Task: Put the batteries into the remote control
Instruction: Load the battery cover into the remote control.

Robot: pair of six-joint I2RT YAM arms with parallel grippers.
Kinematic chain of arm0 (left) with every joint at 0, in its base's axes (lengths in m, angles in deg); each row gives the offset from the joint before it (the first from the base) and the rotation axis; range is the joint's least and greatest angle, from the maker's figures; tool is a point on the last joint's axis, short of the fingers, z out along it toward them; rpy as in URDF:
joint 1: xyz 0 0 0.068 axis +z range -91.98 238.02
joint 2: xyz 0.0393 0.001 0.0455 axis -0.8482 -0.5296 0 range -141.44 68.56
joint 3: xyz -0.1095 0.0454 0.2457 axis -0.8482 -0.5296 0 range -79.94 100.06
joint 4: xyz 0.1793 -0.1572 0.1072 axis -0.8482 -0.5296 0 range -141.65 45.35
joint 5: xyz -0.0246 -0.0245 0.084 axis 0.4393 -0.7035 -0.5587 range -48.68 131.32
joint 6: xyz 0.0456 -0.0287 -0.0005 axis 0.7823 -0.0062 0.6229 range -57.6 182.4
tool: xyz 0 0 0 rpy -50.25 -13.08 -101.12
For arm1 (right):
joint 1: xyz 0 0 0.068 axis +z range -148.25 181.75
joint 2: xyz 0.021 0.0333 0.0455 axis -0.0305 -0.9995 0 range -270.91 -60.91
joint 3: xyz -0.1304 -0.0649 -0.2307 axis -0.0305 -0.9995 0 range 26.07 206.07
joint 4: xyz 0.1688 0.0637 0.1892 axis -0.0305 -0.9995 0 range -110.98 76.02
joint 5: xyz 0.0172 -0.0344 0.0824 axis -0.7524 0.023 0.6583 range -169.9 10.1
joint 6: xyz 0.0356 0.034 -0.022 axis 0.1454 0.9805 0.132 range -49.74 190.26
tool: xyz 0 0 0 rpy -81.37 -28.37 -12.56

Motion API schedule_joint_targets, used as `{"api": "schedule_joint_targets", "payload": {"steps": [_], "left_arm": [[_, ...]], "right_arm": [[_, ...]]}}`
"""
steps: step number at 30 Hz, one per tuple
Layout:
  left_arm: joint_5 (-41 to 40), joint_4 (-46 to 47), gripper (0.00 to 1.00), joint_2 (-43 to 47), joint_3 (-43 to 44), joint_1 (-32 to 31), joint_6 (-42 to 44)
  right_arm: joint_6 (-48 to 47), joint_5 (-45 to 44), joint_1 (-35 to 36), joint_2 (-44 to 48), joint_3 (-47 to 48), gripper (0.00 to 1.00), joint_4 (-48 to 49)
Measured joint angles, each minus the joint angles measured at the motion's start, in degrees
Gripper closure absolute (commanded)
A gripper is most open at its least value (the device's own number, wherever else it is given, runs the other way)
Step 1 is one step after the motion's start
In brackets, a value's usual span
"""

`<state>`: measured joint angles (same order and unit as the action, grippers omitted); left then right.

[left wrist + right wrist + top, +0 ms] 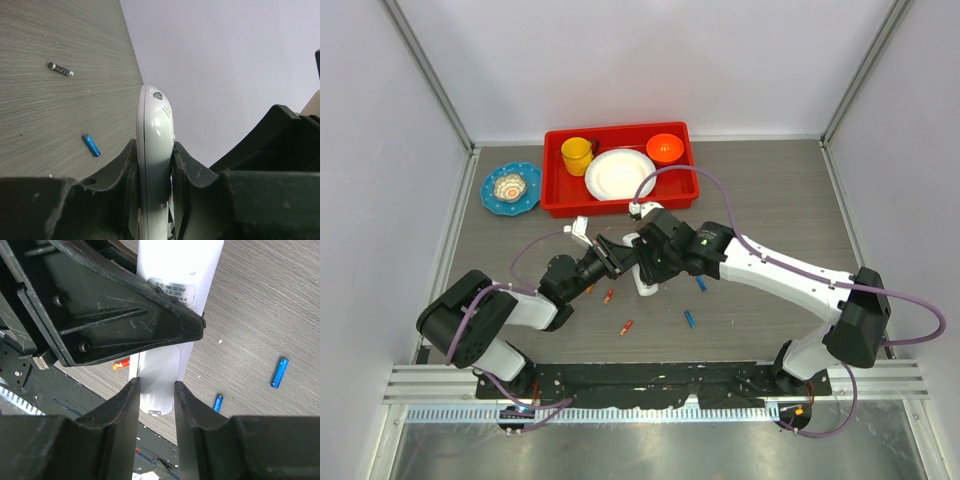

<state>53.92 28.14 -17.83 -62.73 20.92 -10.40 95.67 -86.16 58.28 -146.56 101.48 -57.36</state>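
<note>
Left gripper [154, 152] clamps the remote [156, 117] edge-on at mid-frame, and the right gripper [156, 387] pinches one end of it. Loose batteries [689, 319] lie on the table [770, 200] just below, blue at right, orange at left.

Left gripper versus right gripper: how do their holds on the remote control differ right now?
The left gripper clamps the remote control front-to-back, across its thickness. The right gripper clamps it side-to-side, across its width, so its fingers stand wider. The left gripper holds partway along the body, the right gripper near one end. Both are closed on the same remote control.
</note>
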Motion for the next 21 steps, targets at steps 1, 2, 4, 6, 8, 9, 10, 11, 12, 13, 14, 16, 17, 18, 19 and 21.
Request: {"api": "schedule_joint_targets", "payload": {"steps": [1,2,4,6,8,9,10,11,12,13,14,16,17,18,19,21], "left_arm": [[-0.02,-0.15,1.0,0.04,0.0,-0.02,0.0],[-0.02,-0.28,1.0,0.15,0.0,-0.04,0.02],[-0.04,-0.39,1.0,0.44,0.0,-0.09,0.07],[-0.17,-0.46,1.0,0.59,-0.02,-0.28,0.24],[-0.28,-0.61,1.0,0.74,-0.04,-0.37,0.42],[-0.46,-0.63,1.0,0.79,-0.04,-0.44,0.48],[-0.63,-0.63,1.0,0.81,-0.07,-0.55,0.61],[-0.81,-0.61,1.0,0.81,-0.07,-0.68,0.79],[-0.98,-0.63,1.0,0.85,-0.07,-0.76,0.87],[-1.07,-0.61,1.0,0.87,-0.07,-0.81,0.98],[-1.16,-0.61,1.0,0.87,-0.07,-0.87,1.03],[-1.53,-0.63,1.0,0.87,-0.07,-1.03,1.09],[-1.7,-0.63,1.0,0.87,-0.07,-1.11,1.14],[-1.9,-0.61,1.0,0.87,-0.07,-1.18,1.2],[-2.03,-0.61,1.0,0.87,-0.07,-1.27,1.25],[-2.4,-0.63,1.0,0.87,-0.07,-1.49,1.29]], "right_arm": [[0.0,-0.02,0.0,-0.02,0.0,0.99,0.0],[0.02,-0.02,0.0,-0.11,0.0,0.99,-0.02],[0.02,-0.09,0.0,-0.24,0.02,0.99,0.04],[0.02,-0.09,0.0,-0.26,0.02,0.99,0.02],[0.02,-0.09,-0.02,-0.26,0.02,0.99,0.0],[0.02,-0.09,-0.02,-0.26,0.02,0.99,0.0],[0.07,-0.07,-0.09,-0.26,0.02,0.99,0.0],[0.07,-0.07,-0.11,-0.26,0.02,0.99,-0.02],[0.11,-0.07,-0.13,-0.26,0.02,0.99,-0.02],[0.15,-0.04,-0.15,-0.26,0.02,0.99,-0.02],[0.17,-0.04,-0.2,-0.26,0.02,0.99,-0.02],[0.22,0.02,-0.31,-0.26,0.02,0.99,-0.02],[0.33,0.15,-0.42,-0.26,0.02,0.99,-0.02],[0.39,0.22,-0.5,-0.26,0.02,0.99,-0.02],[0.46,0.31,-0.57,-0.26,0.02,0.99,-0.02],[0.63,0.48,-0.72,-0.26,0.02,0.99,-0.02]]}}
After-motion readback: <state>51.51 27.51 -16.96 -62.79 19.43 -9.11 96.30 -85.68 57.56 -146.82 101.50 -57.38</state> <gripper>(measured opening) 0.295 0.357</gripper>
